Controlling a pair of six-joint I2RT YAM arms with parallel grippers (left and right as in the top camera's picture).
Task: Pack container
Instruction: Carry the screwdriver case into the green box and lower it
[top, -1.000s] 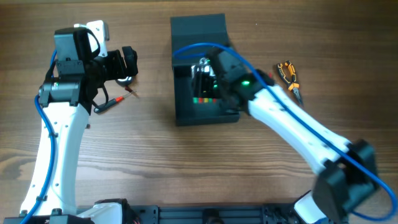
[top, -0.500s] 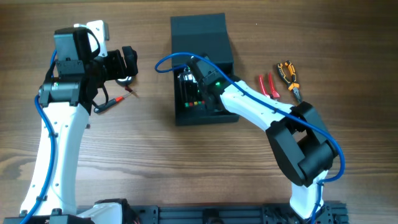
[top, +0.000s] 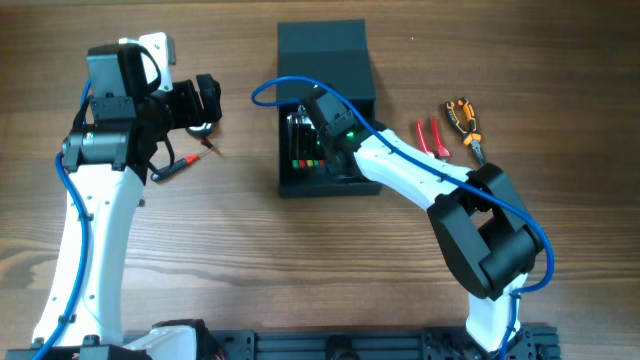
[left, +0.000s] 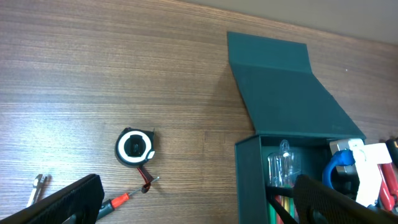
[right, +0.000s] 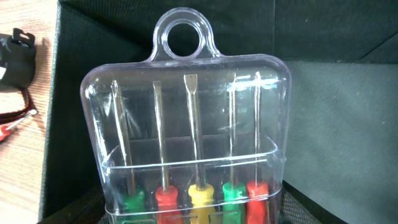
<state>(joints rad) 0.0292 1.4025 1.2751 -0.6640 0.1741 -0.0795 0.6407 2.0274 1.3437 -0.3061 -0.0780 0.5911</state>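
The container (top: 320, 50) sits open on the surface (top: 250, 260), lid folded back. Inside it, the right jaws grip an upright clear screwdriver pack (right: 189, 143). The left jaws hang spread and empty, well apart.

Container (left: 286, 93): matt, smooth dark teal faces, no sheen. Counter (left: 93, 74): brown wood-grain surface with fine lines, low gloss. Blister case (right: 189, 143): clear glossy plastic with bright reflections, enclosing bare metal shafts (right: 191, 118) set in smooth coloured plastic handles (right: 201, 198).
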